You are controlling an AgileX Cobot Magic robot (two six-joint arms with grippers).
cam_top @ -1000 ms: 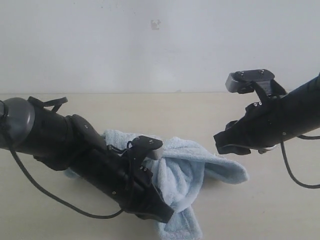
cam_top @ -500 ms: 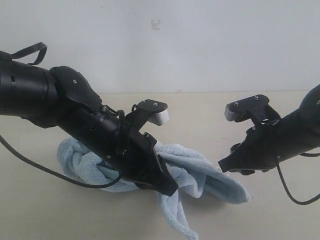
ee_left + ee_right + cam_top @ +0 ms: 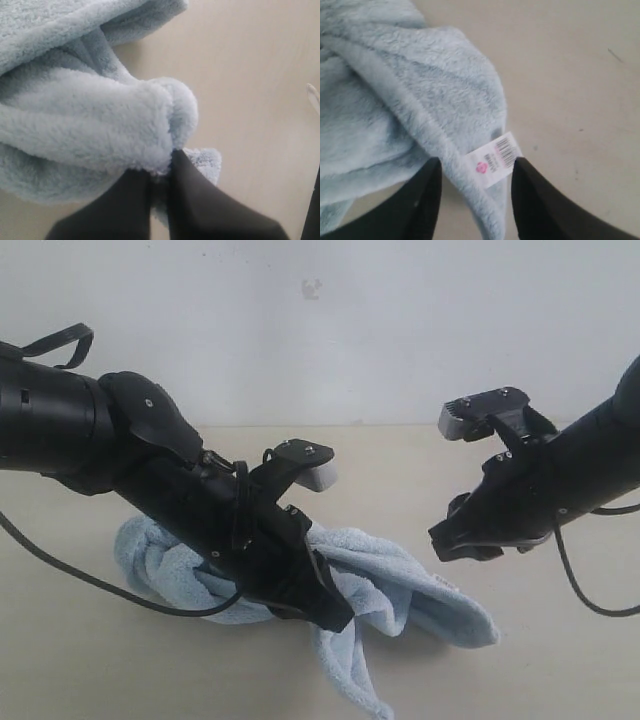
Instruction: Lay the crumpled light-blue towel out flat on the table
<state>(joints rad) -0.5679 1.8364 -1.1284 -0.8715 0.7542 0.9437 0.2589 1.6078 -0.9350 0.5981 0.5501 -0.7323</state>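
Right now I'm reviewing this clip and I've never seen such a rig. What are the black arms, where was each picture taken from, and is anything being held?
These are two black robot arms working over a cream table. The wide picture comes from a camera set apart from the arms. Each of the two close-ups comes from a camera on one arm's wrist, looking along its fingers. A crumpled light-blue towel lies on the table. The left end effector is shut, pinching a fluffy fold of the towel. The right end effector is open and holds nothing. In its close-up, the towel's edge and its small white tag show between the two fingers.
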